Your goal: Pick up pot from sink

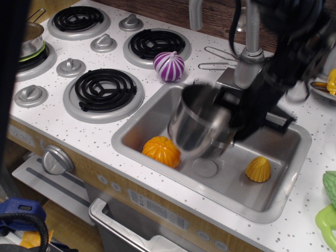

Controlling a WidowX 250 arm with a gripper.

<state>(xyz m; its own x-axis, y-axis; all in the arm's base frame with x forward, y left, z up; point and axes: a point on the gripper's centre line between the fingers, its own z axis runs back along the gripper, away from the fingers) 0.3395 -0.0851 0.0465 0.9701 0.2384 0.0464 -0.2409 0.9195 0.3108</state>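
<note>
The shiny steel pot (197, 126) hangs tilted in the air above the sink (157, 110), blurred by motion. My gripper (233, 123) is shut on the pot's right rim and holds it clear of the basin floor. The round drain (206, 168) shows bare below the pot. An orange toy pumpkin (161, 151) lies at the sink's front left and a yellow ridged toy (258, 169) lies at the front right.
A purple-and-white striped toy (169, 66) sits on the counter behind the sink. Black coil burners (105, 90) and grey knobs fill the left. The faucet (251, 37) stands behind the sink. Green toys (329, 210) lie at the right edge.
</note>
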